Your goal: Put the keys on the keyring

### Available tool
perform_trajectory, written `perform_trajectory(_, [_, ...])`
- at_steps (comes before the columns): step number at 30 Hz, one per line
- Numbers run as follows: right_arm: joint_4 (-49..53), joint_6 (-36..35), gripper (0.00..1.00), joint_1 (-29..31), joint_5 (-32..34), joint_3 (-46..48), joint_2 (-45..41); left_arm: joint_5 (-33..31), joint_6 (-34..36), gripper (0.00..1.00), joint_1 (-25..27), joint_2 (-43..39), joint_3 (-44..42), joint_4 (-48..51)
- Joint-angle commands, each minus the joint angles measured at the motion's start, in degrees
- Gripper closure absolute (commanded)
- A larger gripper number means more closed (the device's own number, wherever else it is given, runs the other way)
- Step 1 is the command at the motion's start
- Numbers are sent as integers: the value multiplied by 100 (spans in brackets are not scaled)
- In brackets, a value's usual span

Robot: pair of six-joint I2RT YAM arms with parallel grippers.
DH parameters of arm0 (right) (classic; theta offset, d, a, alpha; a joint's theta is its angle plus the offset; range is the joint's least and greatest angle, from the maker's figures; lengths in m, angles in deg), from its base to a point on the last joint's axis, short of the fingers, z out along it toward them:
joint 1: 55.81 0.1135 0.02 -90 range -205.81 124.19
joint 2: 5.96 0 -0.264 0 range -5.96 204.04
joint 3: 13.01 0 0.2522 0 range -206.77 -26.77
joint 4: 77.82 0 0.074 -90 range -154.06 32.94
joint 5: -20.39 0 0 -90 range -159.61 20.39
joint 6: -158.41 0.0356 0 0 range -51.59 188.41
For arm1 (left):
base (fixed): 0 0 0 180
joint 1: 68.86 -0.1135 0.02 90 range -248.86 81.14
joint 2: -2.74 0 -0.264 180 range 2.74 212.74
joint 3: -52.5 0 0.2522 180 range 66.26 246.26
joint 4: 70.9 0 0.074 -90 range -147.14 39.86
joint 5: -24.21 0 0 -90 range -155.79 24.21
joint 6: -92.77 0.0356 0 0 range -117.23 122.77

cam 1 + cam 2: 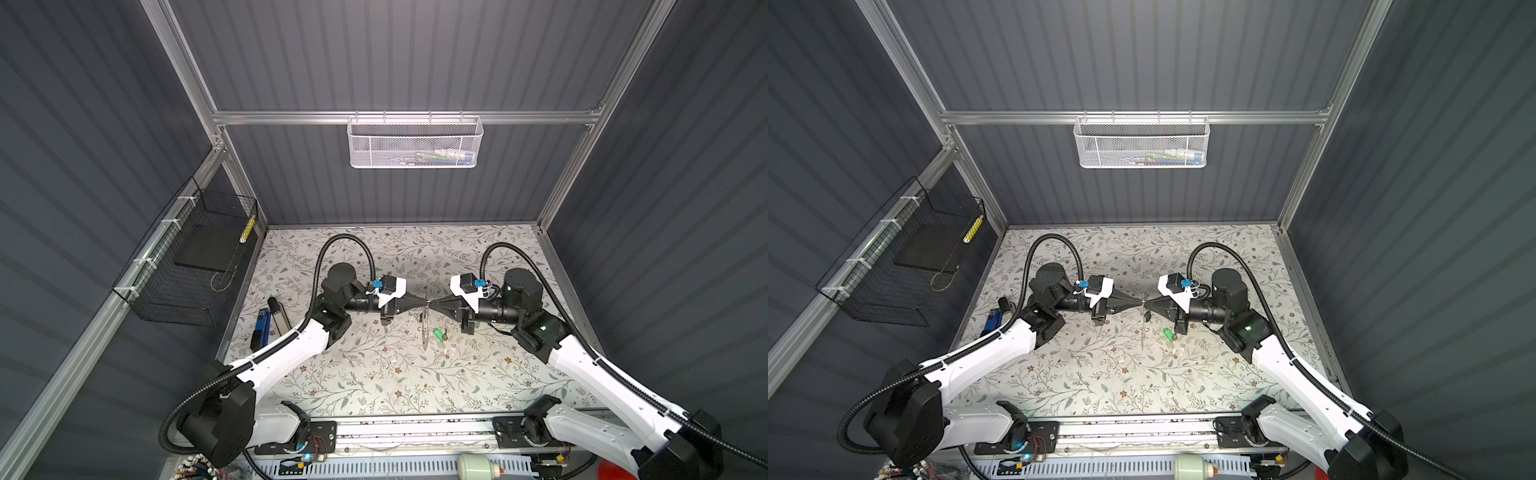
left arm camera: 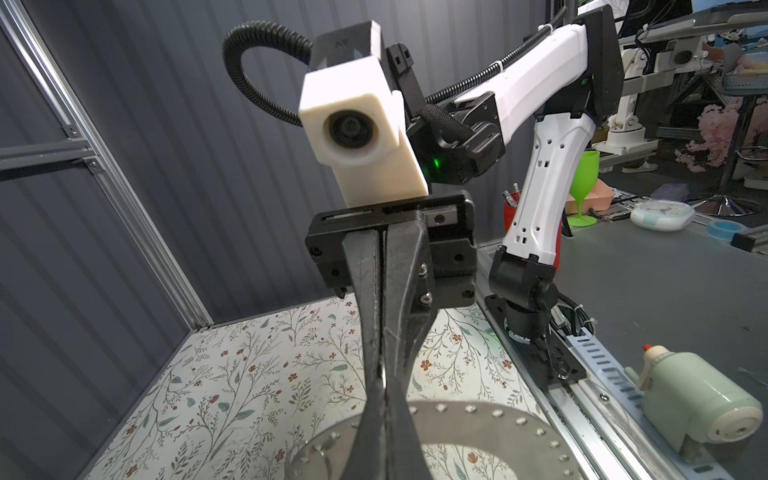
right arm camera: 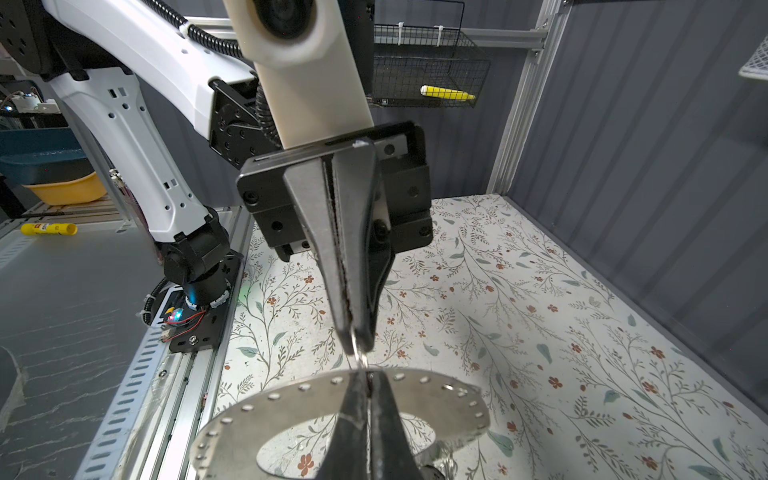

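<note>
The keyring [image 1: 424,332], a flat grey plate with rim holes, hangs upright and edge-on above the middle of the floral table in both top views. My left gripper [image 1: 423,304] and right gripper [image 1: 432,306] meet tip to tip at its top rim. In the right wrist view the left gripper's fingers [image 3: 353,291] pinch a small wire loop [image 3: 360,353] above the rim. My right gripper [image 3: 368,374] is shut on the keyring [image 3: 291,403] at the rim. The left gripper [image 2: 384,388] is shut too. The green tag [image 1: 437,333] lies on the table. A small dark shape [image 1: 1147,317] beside the plate is too small to identify.
A blue and a black item [image 1: 266,324] lie at the table's left edge. A black wire basket [image 1: 187,266] hangs on the left wall and a white mesh basket [image 1: 415,141] on the back wall. The arm rail [image 1: 415,432] runs along the front.
</note>
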Motion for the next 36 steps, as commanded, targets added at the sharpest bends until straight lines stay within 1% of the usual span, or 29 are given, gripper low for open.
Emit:
perform_trajectory(1, [336,-211,100,29,-10,-294,-58,3,645,100,-29,-53,295,769])
perform_trajectory(2, [590,-364,100,30,83,-372,-67,-52,970,99,-33,-79,403,1221])
perform_trajectory(4, [1088,-644,100,51,293,-514,-93,-384,1555,91,-3,-124,602,2057])
perform_trajectory(6, [1548,-981,100,111,550,-655,-135,-638,2159,86,17,-156,806,2824])
perform_trajectory(9, [2021,-1396,100,221,996,-793,-180,-1096,2723,85,119,-172,986,3466])
perform_trajectory(12, [2339,-1746,100,363,1389,-904,-181,-1635,3151,84,308,-192,1095,3833])
perform_trajectory(14, [2449,-1915,100,479,1693,-943,-168,-1935,3290,84,406,-205,1127,3921])
perform_trajectory(19, [2640,-2199,100,597,1923,-1013,-90,-2296,3544,84,554,-222,1175,4108])
perform_trajectory(23, [2650,-2376,100,671,2062,-1009,-110,-2432,3761,85,642,-231,1202,4243])
perform_trajectory(29, [2599,-2549,100,684,2059,-941,-199,-2556,3932,86,729,-211,1168,4199])
perform_trajectory(33, [2688,-2691,100,706,2124,-980,-160,-2574,3932,82,738,-274,1106,4051])
perform_trajectory(36, [2949,-2772,100,700,2137,-1023,-91,-2541,3941,78,753,-328,1092,4002])
